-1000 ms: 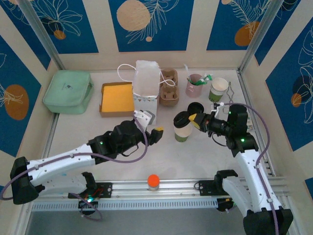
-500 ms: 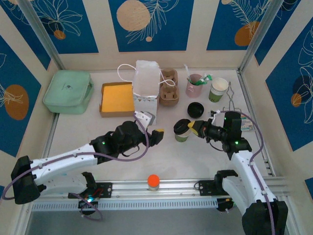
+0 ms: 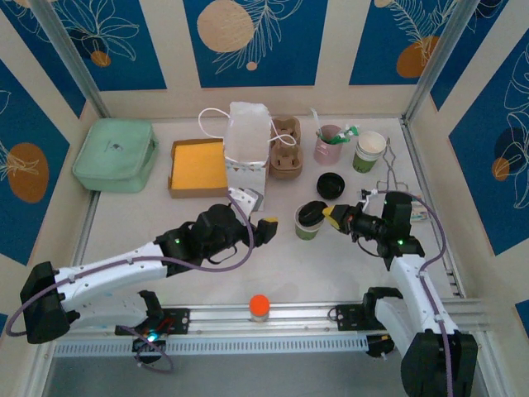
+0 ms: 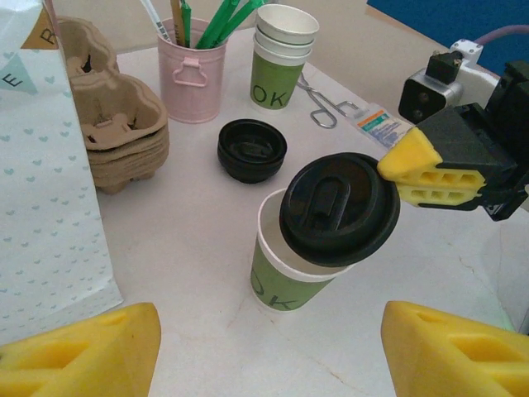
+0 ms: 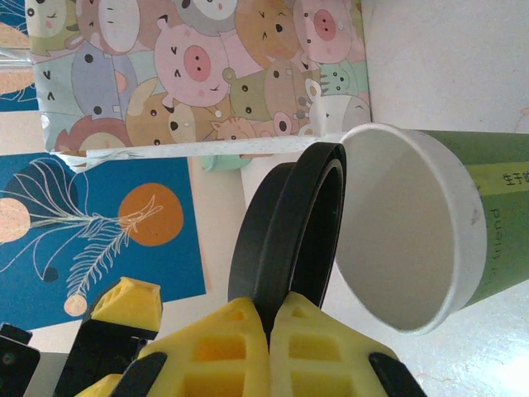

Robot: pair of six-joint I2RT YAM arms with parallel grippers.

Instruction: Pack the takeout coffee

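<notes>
Right gripper (image 4: 411, 172) has the black lid (image 4: 339, 208) pinched by its edge, tilted over the open green paper cup (image 4: 281, 285). Left gripper (image 4: 271, 354) sits near it, 2 pads spread wide.

- cup (image 4: 285, 285): olive green, white rim and inside, dark lettering
- lid (image 4: 337, 208): black
- spare lid (image 4: 251, 149): black
- cup stack (image 4: 278, 70): green, white rims
- pot (image 4: 192, 78): pink
- straws (image 4: 219, 21): green
- bag (image 4: 41, 182): white, tiny pale hearts
- cup carriers (image 4: 116, 124): brown
- box (image 3: 198, 165): orange
- case (image 3: 114, 155): mint green
- right gripper (image 4: 412, 172): yellow fingers, black body
- walls (image 3: 248, 41): blue panels, orange discs, white leaf outlines
</notes>
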